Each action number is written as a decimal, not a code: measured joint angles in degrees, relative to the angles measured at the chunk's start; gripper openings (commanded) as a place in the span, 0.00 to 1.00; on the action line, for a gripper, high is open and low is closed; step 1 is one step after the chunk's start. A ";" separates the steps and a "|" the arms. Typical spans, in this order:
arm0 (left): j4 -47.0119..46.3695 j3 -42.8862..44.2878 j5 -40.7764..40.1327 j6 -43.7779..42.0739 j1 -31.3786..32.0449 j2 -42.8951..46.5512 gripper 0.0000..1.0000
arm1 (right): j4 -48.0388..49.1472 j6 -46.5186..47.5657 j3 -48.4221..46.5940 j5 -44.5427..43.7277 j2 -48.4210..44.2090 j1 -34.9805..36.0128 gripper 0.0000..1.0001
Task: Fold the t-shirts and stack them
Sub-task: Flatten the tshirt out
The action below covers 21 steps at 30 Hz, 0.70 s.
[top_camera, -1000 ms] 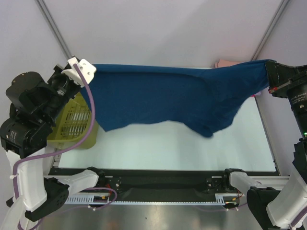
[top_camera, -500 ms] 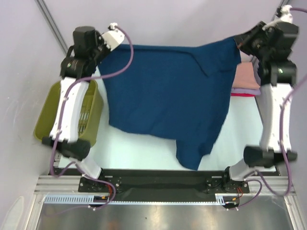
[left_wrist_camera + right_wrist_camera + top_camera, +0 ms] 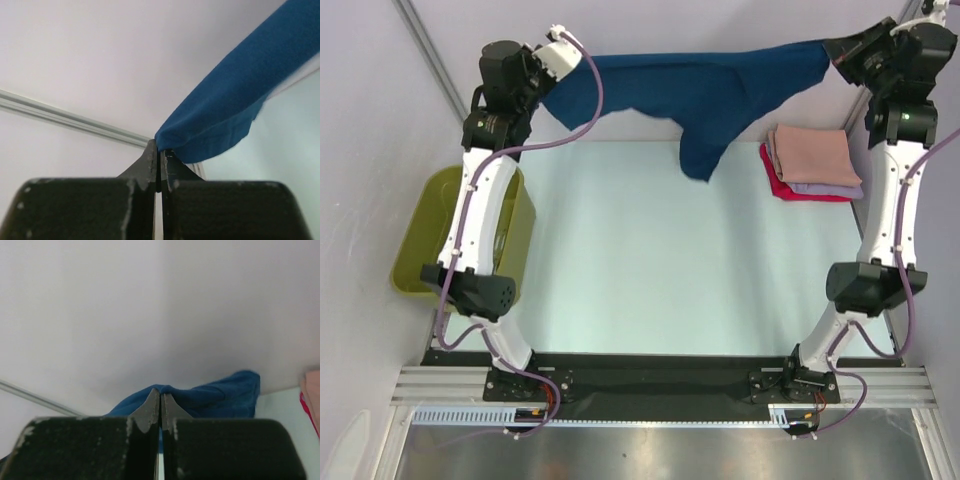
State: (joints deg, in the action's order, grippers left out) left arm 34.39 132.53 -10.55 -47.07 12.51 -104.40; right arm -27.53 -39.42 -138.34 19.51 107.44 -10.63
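Jaws both tight on navy t-shirt (image 3: 700, 90)

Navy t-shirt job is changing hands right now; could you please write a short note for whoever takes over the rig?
Grippers: the left gripper is shut on one end of the navy t-shirt, and the right gripper is shut on the other end.
Where: the shirt hangs unfolded between them over the far edge of the table, with a loose part drooping in the middle.
Done: the peach t-shirt, lavender t-shirt and red t-shirt lie folded in a stack at the far right, peach on top.
Left: lay the navy one flat, fold it and add it to the stack.
The olive basket is partly hidden, so its contents are unclear.
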 measured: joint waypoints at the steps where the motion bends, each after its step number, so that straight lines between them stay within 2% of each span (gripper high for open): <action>1: -0.50 -2.82 0.87 -0.04 0.00 1.55 0.00 | 1.09 0.33 3.23 0.13 -2.27 -0.11 0.00; 4: -2.51 -13.46 3.58 -0.52 0.00 6.60 0.00 | 2.67 1.55 15.52 0.50 -10.43 -0.22 0.00; 7: -5.35 -28.85 5.38 -1.33 0.35 12.76 0.00 | 3.17 2.51 30.10 0.50 -18.71 -0.35 0.00; 12: -6.67 -54.99 7.58 -2.95 1.38 20.20 0.00 | 3.26 3.45 63.19 -0.44 -34.82 -0.70 0.00; 15: -5.75 -68.22 8.39 -3.26 1.81 22.75 0.00 | 0.20 3.48 78.58 -1.33 -41.42 -0.87 0.00; 21: -2.56 -83.06 9.73 -3.56 1.88 28.04 0.00 | -7.72 2.25 97.44 -2.25 -52.35 -0.96 0.00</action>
State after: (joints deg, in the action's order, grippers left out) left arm 31.83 49.47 -0.82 -50.63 14.39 -76.36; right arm -35.24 -37.17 -40.91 17.26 55.09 -11.60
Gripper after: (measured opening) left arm 0.014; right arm 0.010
